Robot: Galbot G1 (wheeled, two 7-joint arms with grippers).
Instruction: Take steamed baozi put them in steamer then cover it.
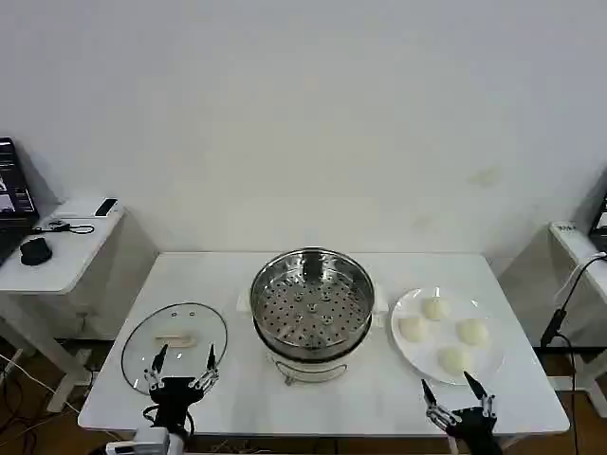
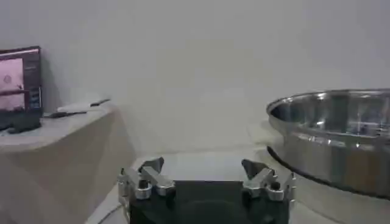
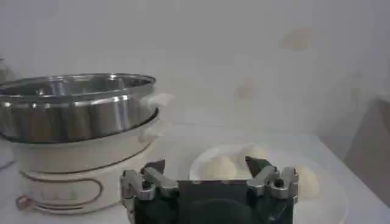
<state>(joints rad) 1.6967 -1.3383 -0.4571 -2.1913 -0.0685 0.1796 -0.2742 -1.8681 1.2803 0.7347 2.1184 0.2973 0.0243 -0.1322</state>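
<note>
Nothing done yet: four steamed baozi (image 1: 434, 308) sat on plate (image 1: 486, 368), steamer (image 1: 311, 303) empty, lid (image 1: 174, 346) on surface. Left end effector (image 1: 180, 362) and right end effector (image 1: 455, 398) both spread apart, empty.

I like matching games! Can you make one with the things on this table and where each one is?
Things:
1. buns
2. steamer
3. lid
4. right claw

Places:
A. middle of the table
B. flat on the table's left side
C. on the plate
D. open, at the near edge by the plate

Pairs: 1-C, 2-A, 3-B, 4-D
</note>
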